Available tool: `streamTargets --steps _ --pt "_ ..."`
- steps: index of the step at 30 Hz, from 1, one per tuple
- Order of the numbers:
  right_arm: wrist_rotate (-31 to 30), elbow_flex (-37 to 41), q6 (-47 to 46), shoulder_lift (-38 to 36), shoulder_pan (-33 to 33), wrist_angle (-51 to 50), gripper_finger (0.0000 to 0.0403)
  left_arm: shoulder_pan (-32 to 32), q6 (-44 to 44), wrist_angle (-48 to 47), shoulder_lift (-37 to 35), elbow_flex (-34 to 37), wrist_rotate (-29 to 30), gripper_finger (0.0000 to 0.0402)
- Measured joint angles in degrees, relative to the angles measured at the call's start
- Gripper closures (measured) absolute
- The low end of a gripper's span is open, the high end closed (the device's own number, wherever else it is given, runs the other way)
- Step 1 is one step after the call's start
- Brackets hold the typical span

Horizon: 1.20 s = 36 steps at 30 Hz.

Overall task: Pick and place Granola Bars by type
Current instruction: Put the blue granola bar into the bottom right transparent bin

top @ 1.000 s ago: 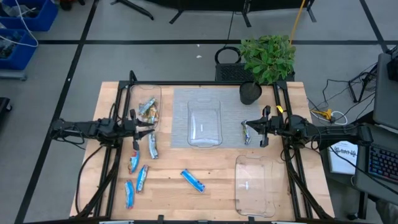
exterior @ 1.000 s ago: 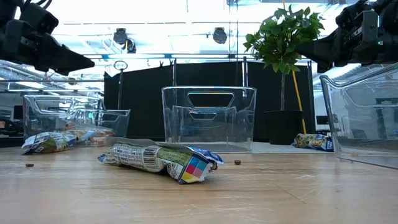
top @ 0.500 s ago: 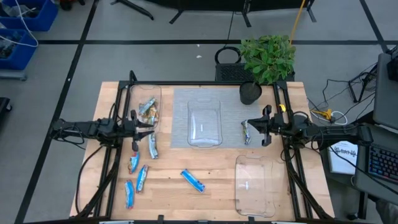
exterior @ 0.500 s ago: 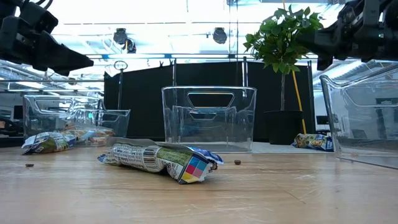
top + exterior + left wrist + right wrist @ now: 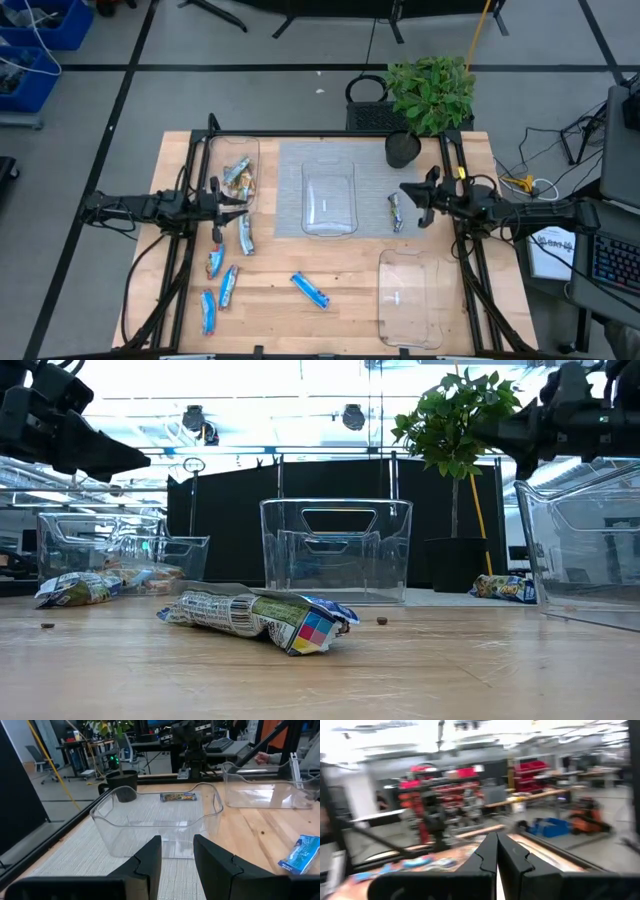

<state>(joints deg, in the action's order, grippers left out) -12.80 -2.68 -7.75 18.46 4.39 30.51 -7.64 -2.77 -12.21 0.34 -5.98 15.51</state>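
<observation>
Overhead view of a wooden table with two dark robot arms reaching in from the sides. Granola bars lie scattered. Several tan and silver bars sit in the left tray at about ten o'clock on the table. Blue bars cluster at about seven o'clock, with one more blue bar near six o'clock. A single bar with a patterned wrapper lies at about three o'clock, just beside the centre tray. A third tray at about five o'clock holds nothing visible.

The right gripper hangs above the table near the single bar, its fingers pressed together with nothing between them. The left gripper hovers by the left tray, near a silver bar; its fingers stand apart, holding nothing.

The bars look light, and the crinkled foil wrappers are probably slippery and springy. The bar inside likely gives a firm core. The safest hold is probably across the narrow width at the middle, not the flat sealed ends, which would fold and slip.
</observation>
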Motion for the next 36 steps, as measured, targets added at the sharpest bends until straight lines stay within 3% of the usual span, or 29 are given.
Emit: streamTargets --steps 4,10,13,16,18,25,28,31,36 --pt "-1.9 0.0 -0.5 0.6 0.0 -0.2 0.0403 0.0 -0.1 0.0 0.0 0.0 0.0 0.0282" --pt "3.6 -1.7 -3.4 2.2 0.0 3.9 0.0403 0.0 0.0 0.0 0.0 0.0 0.0 0.0282" --pt "-2.7 -10.9 -4.9 6.2 -0.1 -14.9 0.0403 0.0 0.0 0.0 0.0 0.0 0.0 0.0282" --pt "-15.5 -22.2 -8.2 14.9 -0.4 -35.4 0.0403 0.0 0.0 0.0 0.0 0.0 0.0 0.0282" --pt "-16.7 -28.5 -11.5 22.0 -0.1 -46.4 0.0403 0.0 0.0 0.0 0.0 0.0 0.0 0.0282" --pt "-3.4 -48.6 -25.8 45.4 2.3 -79.7 0.0403 0.0 -0.5 0.0 0.0 0.0 0.5 0.0282" --pt "-2.1 -52.9 -28.1 52.1 2.7 -89.2 0.0403 0.0 -0.5 0.0 0.0 0.0 0.6 0.0282" --pt "-0.8 -53.8 -28.6 56.4 3.7 -93.9 0.0403 0.0 -0.4 0.0 0.0 0.0 0.6 0.0282" --pt "5.3 -52.9 -29.0 59.4 5.3 -93.1 0.0403 0.0 -0.3 0.0 0.0 0.0 0.6 0.0282"
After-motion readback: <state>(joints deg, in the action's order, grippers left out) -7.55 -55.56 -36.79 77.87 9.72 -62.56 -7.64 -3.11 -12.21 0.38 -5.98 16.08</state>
